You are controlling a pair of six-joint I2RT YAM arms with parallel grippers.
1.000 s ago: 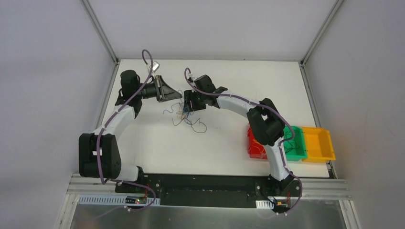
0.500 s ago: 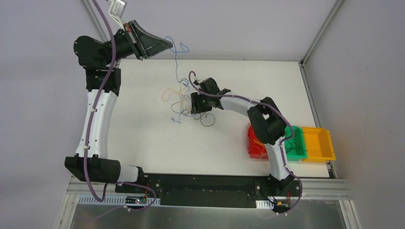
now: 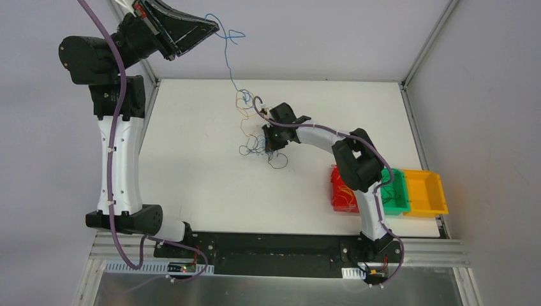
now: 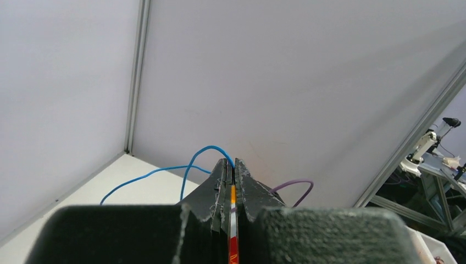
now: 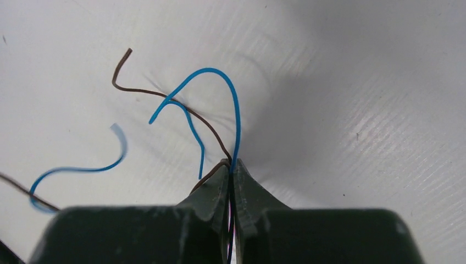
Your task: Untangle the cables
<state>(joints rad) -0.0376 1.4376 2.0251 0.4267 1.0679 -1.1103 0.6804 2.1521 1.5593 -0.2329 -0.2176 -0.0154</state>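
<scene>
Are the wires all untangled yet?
Not yet. A few wires seem to lie in the red bin already. Now the left gripper, shut on a blue wire, holds it high, while the right gripper pinches the clump on the table. To do: its orange, black and blue strands are knotted.

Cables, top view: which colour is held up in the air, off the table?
The blue cable, stretched from the raised left gripper down to the tangle; orange ones and black ones are bunched low there.

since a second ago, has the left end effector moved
Yes, the left end effector rose high above the table.
</scene>
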